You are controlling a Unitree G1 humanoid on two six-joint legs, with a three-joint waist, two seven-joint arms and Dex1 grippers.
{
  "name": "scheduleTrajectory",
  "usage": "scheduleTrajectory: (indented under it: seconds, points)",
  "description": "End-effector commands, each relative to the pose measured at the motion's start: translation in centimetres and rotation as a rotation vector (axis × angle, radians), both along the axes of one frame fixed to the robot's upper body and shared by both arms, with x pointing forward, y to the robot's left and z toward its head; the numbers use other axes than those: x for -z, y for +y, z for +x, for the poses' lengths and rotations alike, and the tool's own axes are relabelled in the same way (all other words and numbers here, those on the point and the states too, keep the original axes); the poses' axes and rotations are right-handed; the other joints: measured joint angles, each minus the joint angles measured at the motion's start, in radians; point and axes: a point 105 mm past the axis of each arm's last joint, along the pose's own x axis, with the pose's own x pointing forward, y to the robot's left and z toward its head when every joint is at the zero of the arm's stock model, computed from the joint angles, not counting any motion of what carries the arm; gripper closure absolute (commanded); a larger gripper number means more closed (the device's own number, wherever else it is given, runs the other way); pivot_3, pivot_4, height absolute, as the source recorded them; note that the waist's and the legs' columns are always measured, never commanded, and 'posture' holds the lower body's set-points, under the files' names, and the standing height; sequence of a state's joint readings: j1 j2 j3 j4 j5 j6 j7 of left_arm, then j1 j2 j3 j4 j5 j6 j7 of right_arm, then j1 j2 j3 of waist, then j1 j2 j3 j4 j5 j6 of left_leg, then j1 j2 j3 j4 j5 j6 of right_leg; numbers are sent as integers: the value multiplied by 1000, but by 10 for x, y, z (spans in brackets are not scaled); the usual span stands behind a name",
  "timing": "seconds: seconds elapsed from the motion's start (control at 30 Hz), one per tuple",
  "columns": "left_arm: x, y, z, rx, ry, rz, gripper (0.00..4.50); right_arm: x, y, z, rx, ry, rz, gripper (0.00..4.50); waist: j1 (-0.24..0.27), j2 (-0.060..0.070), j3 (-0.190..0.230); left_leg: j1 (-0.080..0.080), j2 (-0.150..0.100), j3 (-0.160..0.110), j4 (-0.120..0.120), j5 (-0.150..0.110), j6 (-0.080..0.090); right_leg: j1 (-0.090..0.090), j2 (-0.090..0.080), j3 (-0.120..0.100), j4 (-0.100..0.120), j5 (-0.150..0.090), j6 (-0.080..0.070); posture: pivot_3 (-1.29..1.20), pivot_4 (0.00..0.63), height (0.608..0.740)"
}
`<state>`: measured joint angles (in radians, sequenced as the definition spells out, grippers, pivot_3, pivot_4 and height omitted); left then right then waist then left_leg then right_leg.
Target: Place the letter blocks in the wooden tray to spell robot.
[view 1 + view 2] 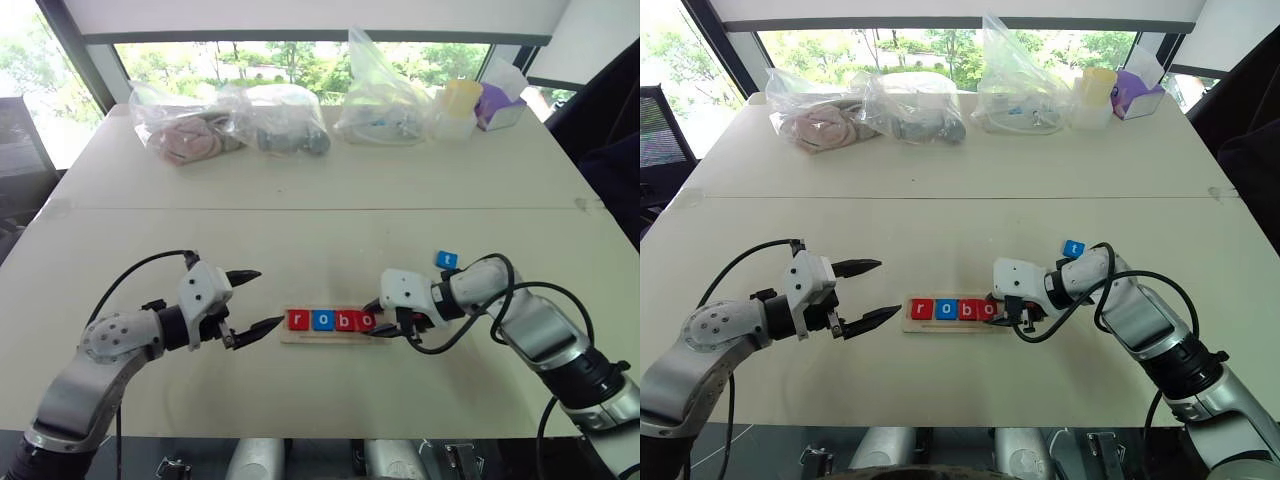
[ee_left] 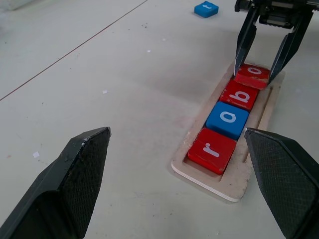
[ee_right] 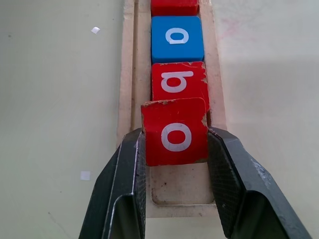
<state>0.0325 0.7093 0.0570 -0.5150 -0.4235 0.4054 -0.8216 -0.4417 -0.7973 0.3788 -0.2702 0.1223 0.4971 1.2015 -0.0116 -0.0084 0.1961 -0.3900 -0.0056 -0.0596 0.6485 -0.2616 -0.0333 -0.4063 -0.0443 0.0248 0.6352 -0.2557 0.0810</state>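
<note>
1. Head view: wooden tray (image 1: 330,338) reads r, o, b, o; blue t block (image 1: 446,260) lies apart on the table
2. Left wrist view: left gripper (image 2: 179,189) idles spread wide
3. Right wrist view: right gripper (image 3: 174,149) clamps red o block (image 3: 175,132), tilted, unseated; next, press flat, release

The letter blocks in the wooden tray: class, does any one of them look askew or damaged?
The second red o block, gripped by the right gripper, sits tilted, its edge riding over the red b block rather than flat in the wooden tray. Its top corners look chipped.
</note>
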Motion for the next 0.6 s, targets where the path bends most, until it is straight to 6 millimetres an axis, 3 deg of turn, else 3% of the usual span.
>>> scheduleTrajectory:
  seconds: [0.03, 0.57, 0.6]
  points:
    - [-10, -2, -1, 12, -44, -3, 0, -14, 0, 1, -5, -51, 10, 3357, 0, 0, 0, 0, 0, 0, 0, 0, 0, 0, 0, 0, 0, 0, 0, 0, 150, 740]
    - [-11, -4, 1, 20, -48, -6, 0, -9, -2, 0, 12, -44, -3, 3357, 0, 0, 0, 0, 0, 0, 0, 0, 0, 0, 0, 0, 0, 0, 0, 0, 150, 740]
    - [-11, -4, 1, 19, -49, -6, 0, -9, -2, 0, 11, -41, -2, 2305, 0, 0, 0, 0, 0, 0, 0, 0, 0, 0, 0, 0, 0, 0, 0, 0, 150, 740]
